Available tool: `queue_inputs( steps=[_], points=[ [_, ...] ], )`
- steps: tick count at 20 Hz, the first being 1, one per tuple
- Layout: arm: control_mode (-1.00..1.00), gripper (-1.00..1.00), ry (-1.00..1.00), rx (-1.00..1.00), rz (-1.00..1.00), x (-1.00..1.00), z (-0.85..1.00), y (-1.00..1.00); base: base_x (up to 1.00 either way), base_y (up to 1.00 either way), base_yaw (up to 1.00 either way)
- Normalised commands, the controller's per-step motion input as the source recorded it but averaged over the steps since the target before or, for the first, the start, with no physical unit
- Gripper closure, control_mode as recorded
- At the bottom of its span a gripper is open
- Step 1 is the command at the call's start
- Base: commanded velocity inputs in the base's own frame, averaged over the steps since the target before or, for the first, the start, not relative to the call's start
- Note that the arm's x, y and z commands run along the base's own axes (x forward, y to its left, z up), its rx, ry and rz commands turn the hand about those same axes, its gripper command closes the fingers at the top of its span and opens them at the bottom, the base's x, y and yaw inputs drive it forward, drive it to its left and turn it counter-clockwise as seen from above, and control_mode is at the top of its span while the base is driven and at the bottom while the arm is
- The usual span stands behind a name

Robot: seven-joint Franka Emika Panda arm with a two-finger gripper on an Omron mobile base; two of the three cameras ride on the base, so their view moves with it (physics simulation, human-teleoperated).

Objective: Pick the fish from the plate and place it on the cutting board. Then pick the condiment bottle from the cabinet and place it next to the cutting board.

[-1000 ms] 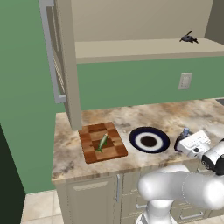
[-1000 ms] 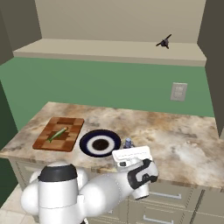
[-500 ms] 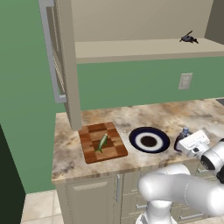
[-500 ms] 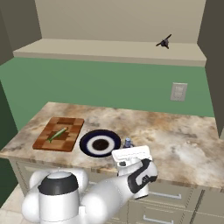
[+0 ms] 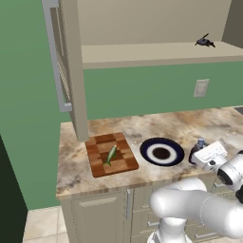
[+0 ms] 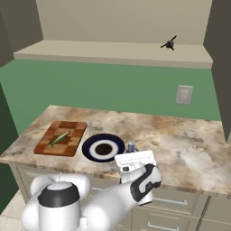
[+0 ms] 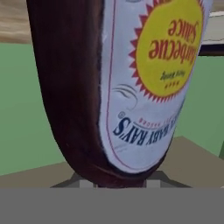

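one fish (image 5: 111, 154) lies on the cutting board (image 5: 112, 154) at the counter's left, its long axis running from 7 to 1 o'clock in the left base view. next rightward, the plate (image 5: 162, 152). right again, the gripper (image 5: 203, 155) is clamped on the condiment bottle (image 7: 118, 83), cap up just beside the plate. the hand view alone shows the label, its print upside down.
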Motion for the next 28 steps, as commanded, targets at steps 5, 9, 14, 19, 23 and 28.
queue_inputs(
  steps=[5,9,14,19,23,28],
  points=[
    [-1.0,-1.0,0.0,0.0,0.0,-0.06,-0.16,0.0,0.0,0.0,0.0],
    [-1.0,-1.0,0.0,0.0,0.0,-0.12,-0.12,0.0,0.0,0.0,0.0],
    [-1.0,-1.0,0.0,0.0,0.0,-0.26,-0.01,0.0,0.0,0.0,0.0],
    [-1.0,-1.0,0.0,0.0,0.0,-0.32,0.18,0.0,0.0,0.0,0.0],
    [-1.0,-1.0,-0.02,0.0,0.0,-0.33,0.29,0.0,0.0,0.0,0.0],
    [-1.0,-1.0,-0.07,-0.03,0.0,-0.33,0.37,0.0,0.0,0.0,0.0]
  ],
)
